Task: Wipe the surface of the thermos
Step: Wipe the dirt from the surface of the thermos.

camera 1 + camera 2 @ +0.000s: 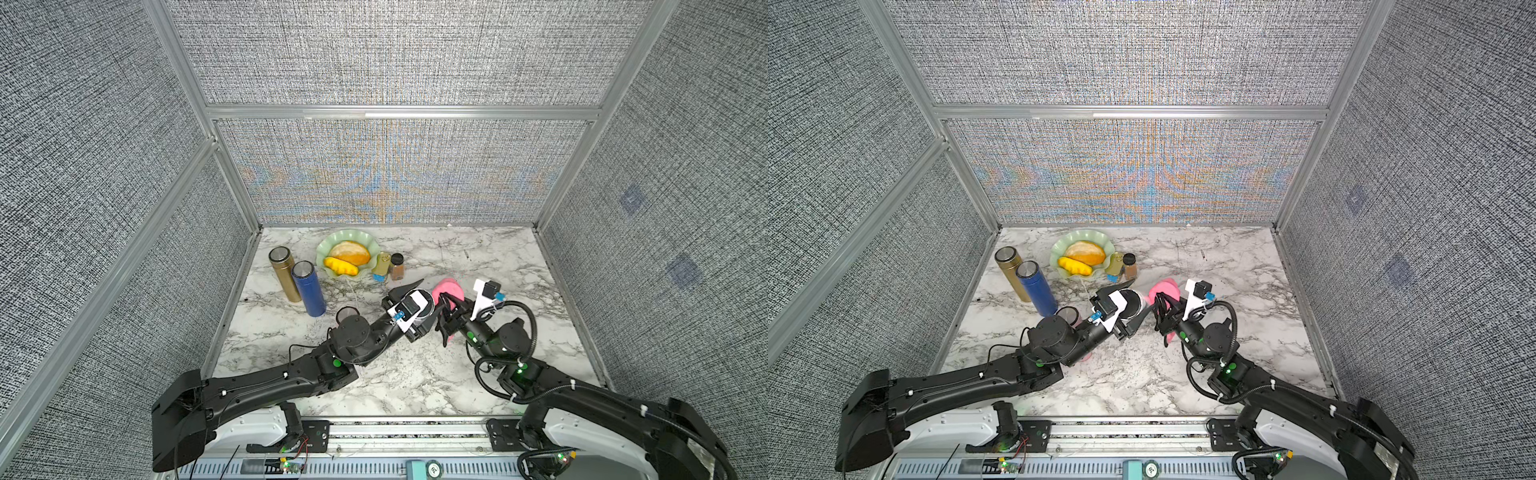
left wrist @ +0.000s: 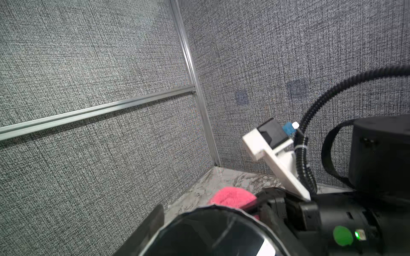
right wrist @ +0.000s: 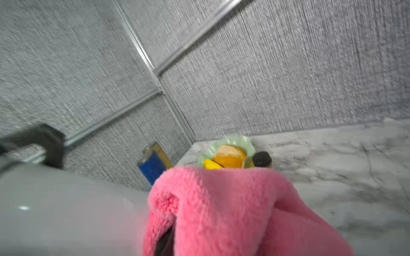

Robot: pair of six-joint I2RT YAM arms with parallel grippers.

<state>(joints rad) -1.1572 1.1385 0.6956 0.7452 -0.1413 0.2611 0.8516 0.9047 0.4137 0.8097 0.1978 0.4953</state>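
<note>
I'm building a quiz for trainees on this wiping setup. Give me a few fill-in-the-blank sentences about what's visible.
The left pincer grips the white thermos while the right pincer is shut on a cloth coloured ___.
The plate holding food is ___.
The spice jar beside the plate has a lid coloured ___.
Missing words: pink, green, black.

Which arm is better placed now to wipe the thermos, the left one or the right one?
Right. The right gripper already holds the pink cloth close beside the thermos, while the left gripper is busy gripping the thermos.
</note>
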